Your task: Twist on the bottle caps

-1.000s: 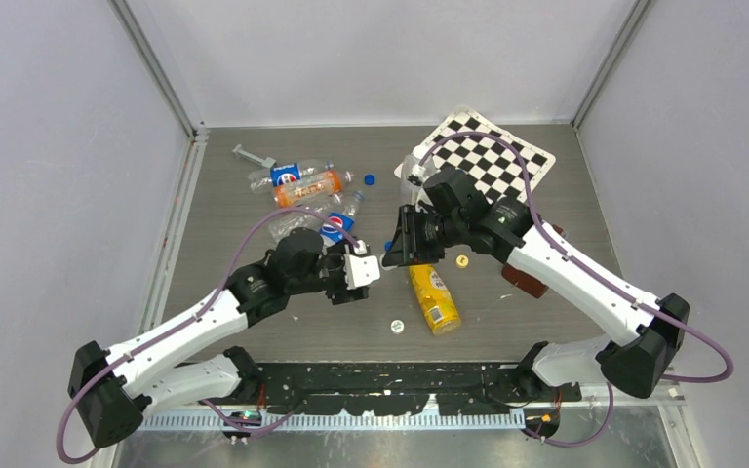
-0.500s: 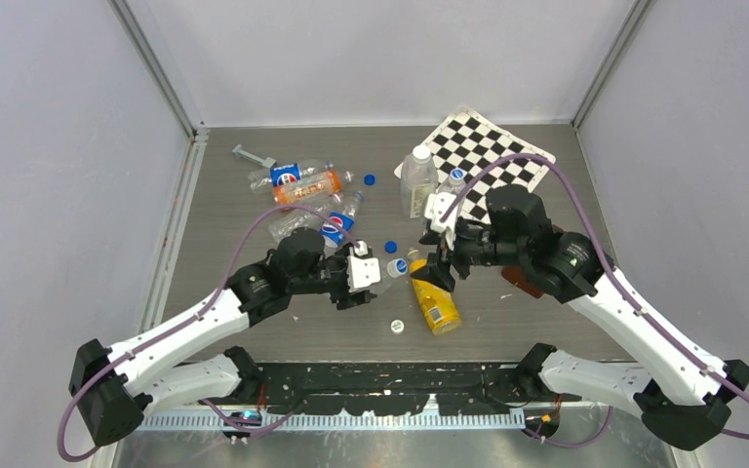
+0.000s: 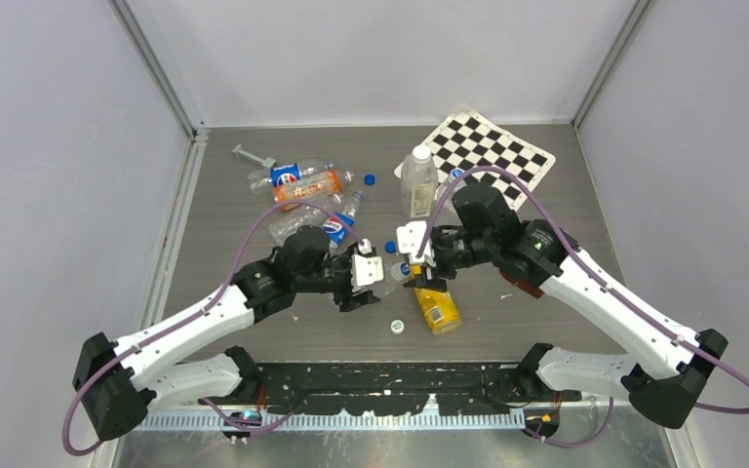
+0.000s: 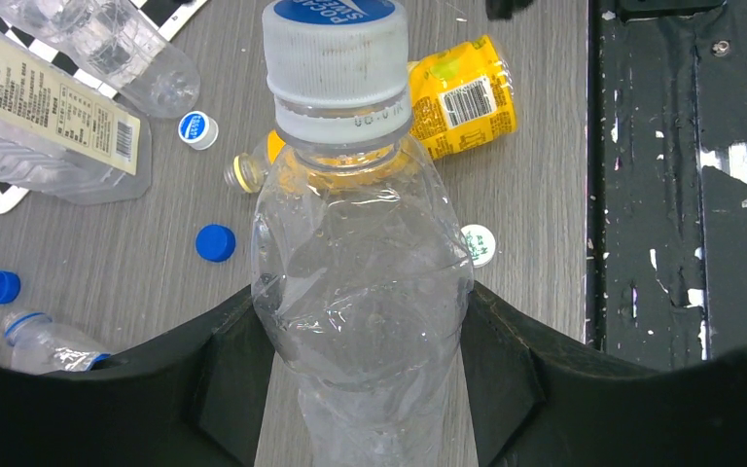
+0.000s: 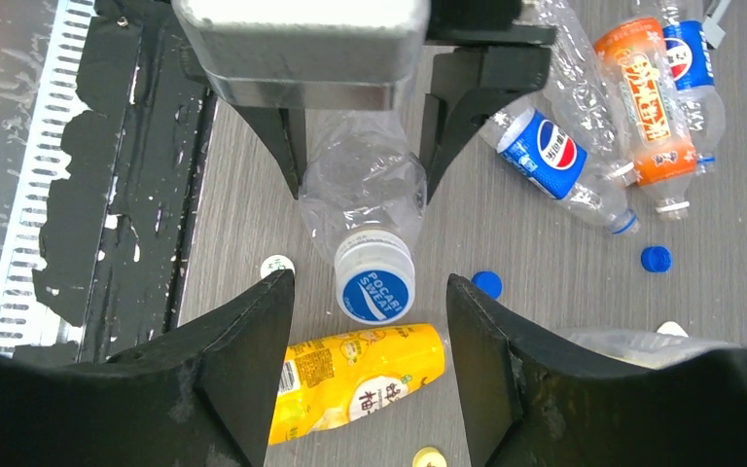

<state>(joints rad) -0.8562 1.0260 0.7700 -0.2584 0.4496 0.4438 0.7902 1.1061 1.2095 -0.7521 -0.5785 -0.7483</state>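
While the left gripper [image 3: 369, 274] is pressed in on the clear bottle [image 4: 360, 282] just below its shoulder, holding it roughly level above the table [image 3: 254, 205] with the neck aimed at the other arm, the right gripper [image 5: 368, 292] faces it with fingers [image 5: 243, 370] spread wide. One finger stands on each side of the blue-topped white cap [image 4: 334, 53], and neither touches it. The cap sits on the neck, though how far it is threaded cannot be told, so the step in hand looks like tightening it. To do that well, the right gripper should advance along the bottle's axis until its pads overlap the ribbed white skirt rather than only the blue top. It should then close evenly so the cap is not pushed sideways. The cap lies slightly toward one finger in the right wrist view, so a small sideways correction before closing would help. The wrist should turn about the neck's own line, because any tilt risks cross-threading. The bottle wall looks thin and crumpled and may twist in the left grip. The yellow bottle [image 5: 355, 375] and a loose blue cap [image 5: 487, 283] lie on the table close by, below the work, so the fingers should keep above them.
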